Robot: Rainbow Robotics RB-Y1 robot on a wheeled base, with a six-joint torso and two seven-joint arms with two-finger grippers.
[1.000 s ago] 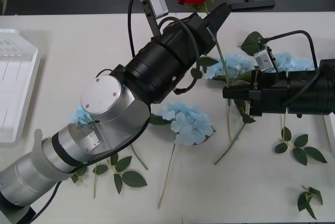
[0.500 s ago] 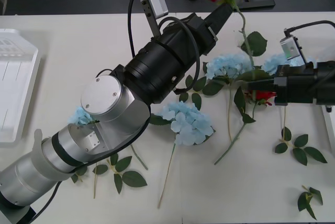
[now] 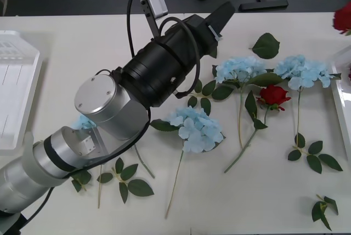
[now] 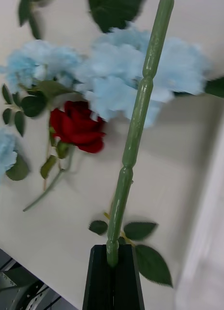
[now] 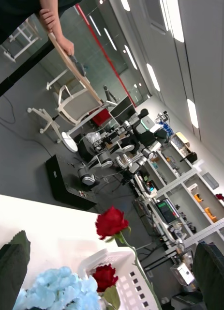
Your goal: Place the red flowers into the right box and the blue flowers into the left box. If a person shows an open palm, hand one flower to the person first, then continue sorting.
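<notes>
Front view puts us above a white tabletop (image 3: 263,202) strewn with artificial flowers. Our left arm reaches diagonally across the middle of the scene, and our left gripper (image 3: 219,18) sits near the far edge of the tabletop, raised and pointing away from us; its dark fingers (image 5: 211,273) stand at the two corners of the left wrist view, spread wide and holding nothing. On the tabletop three blue flowers lie in plain sight: one blue cluster (image 3: 196,128) just beside our left arm, a second (image 3: 239,69) further back, and a third (image 3: 303,72) toward the right. A fourth patch of pale blue (image 3: 82,121) peeks out from under our left arm. One red rose (image 3: 273,96) lies between the second and third blue flowers, its stem slanting back toward us. Loose green leaf sprigs (image 3: 312,155) are scattered nearby. The left box (image 3: 16,89) rests at the left edge of the tabletop, and the rim of the right box (image 3: 341,100) shows at the right edge. In the right wrist view, our right gripper (image 4: 113,261) has its black fingers clamped narrow on the green stem (image 4: 136,131) of a held rose, whose red head (image 3: 343,18) shows at the far right edge of the front view. In the left wrist view, another rose (image 5: 105,276) lies inside the right box.
</notes>
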